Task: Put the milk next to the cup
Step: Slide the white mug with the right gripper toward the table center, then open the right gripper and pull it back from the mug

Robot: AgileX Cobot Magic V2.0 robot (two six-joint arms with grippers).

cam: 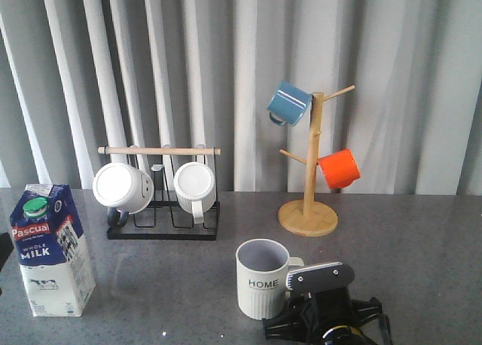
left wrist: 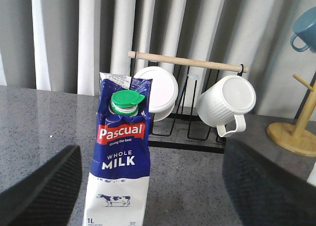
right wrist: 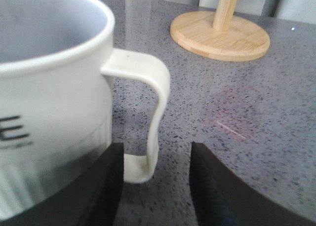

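The milk [cam: 51, 247], a blue and white Pascual carton with a green cap, stands upright at the table's front left. In the left wrist view the milk [left wrist: 121, 157] stands between my left gripper's [left wrist: 153, 191] wide-open fingers, nearer one finger [left wrist: 42, 186] and touching neither. Only a sliver of the left gripper shows at the left edge of the front view. The cream ribbed HOME cup [cam: 262, 279] stands at the front centre. My right gripper [cam: 316, 281] is low beside its handle. In the right wrist view the right gripper [right wrist: 157, 186] is open, with the cup's [right wrist: 49, 97] handle [right wrist: 155, 102] between the fingers.
A black wire rack [cam: 162, 226] with a wooden bar holds two white mugs at the back left. A wooden mug tree [cam: 309, 209] at the back right carries a blue mug [cam: 290, 102] and an orange mug [cam: 339, 169]. A grey curtain hangs behind the table.
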